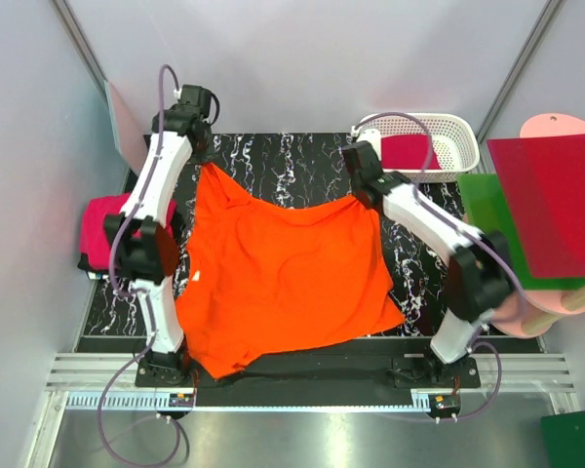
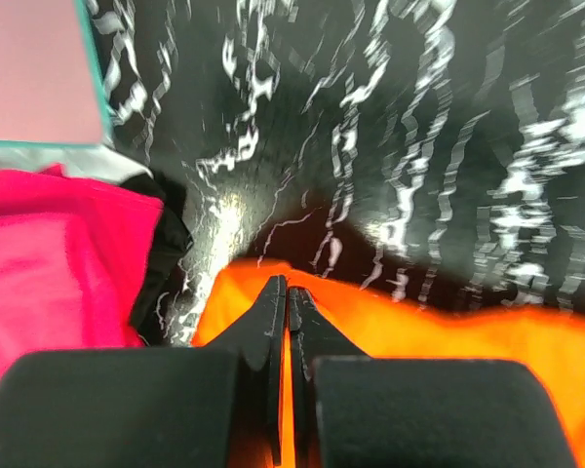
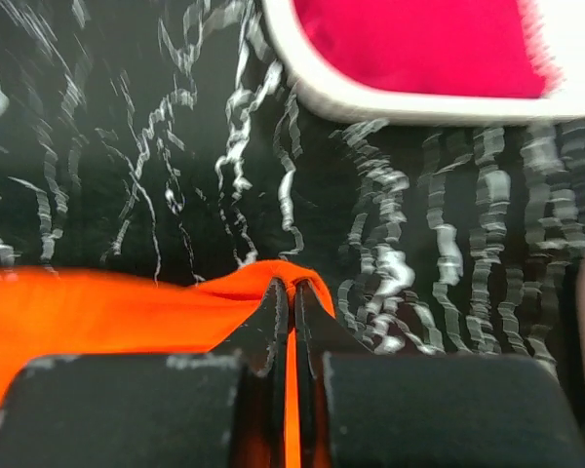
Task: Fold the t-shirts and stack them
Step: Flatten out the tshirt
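Note:
A bright orange t-shirt (image 1: pixel 283 273) lies spread across the black marbled table top (image 1: pixel 292 156), its far edge lifted at both corners. My left gripper (image 1: pixel 205 156) is shut on the shirt's far left corner; the left wrist view shows orange cloth (image 2: pixel 409 331) pinched between the closed fingers of that gripper (image 2: pixel 286 283). My right gripper (image 1: pixel 357 200) is shut on the far right corner, with cloth (image 3: pixel 97 307) folded over the tips of the gripper (image 3: pixel 291 285). A magenta t-shirt pile (image 1: pixel 107 232) (image 2: pixel 49 263) sits at the table's left edge. Another crimson t-shirt (image 1: pixel 407 151) (image 3: pixel 409 39) lies in the basket.
A white slotted basket (image 1: pixel 448 127) (image 3: pixel 370 102) stands at the back right. Stiff red (image 1: pixel 556 205) and green (image 1: pixel 483 205) sheets overlap on pale pink boards (image 1: pixel 556 125) at the right. A pale panel (image 1: pixel 125 122) (image 2: pixel 39 68) leans at the back left.

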Available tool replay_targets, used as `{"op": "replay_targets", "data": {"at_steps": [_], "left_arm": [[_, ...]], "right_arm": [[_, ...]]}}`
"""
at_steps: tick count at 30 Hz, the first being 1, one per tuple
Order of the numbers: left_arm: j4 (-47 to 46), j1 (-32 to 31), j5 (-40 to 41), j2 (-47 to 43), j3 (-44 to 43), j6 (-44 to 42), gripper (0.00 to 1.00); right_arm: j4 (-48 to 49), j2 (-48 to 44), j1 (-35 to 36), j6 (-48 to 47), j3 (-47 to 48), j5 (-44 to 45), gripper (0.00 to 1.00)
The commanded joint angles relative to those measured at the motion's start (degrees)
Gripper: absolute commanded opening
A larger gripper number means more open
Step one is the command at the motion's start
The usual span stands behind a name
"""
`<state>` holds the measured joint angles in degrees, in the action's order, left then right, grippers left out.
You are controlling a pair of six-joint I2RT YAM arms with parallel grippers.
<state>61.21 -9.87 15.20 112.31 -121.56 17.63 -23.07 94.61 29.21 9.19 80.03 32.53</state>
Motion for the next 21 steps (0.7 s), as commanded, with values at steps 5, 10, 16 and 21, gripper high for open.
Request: {"op": "replay_targets", "data": {"at_steps": [5,10,16,21], "left_arm": [[0.3,6.2,-3.8,10.6,-10.8,3.9,0.0],[-2.1,9.9,-6.6,7.7,-8.3,6.6,0.0],[-3.1,11.5,-9.0,0.8,1.3,5.9,0.0],[-2.7,11.5,-10.9,-7.2,15.0,5.6,0.0]], "right_arm": [[2.0,22.9,-6.4,3.1,21.7,-8.7,0.0],[-3.3,29.7,-7.9,2.2,34.5,-8.6,0.0],[-5.3,26.2,-8.0,4.4,32.1,-9.7,0.0],[-8.1,19.1,-7.9,5.7,22.8,-15.3,0.0]]}}
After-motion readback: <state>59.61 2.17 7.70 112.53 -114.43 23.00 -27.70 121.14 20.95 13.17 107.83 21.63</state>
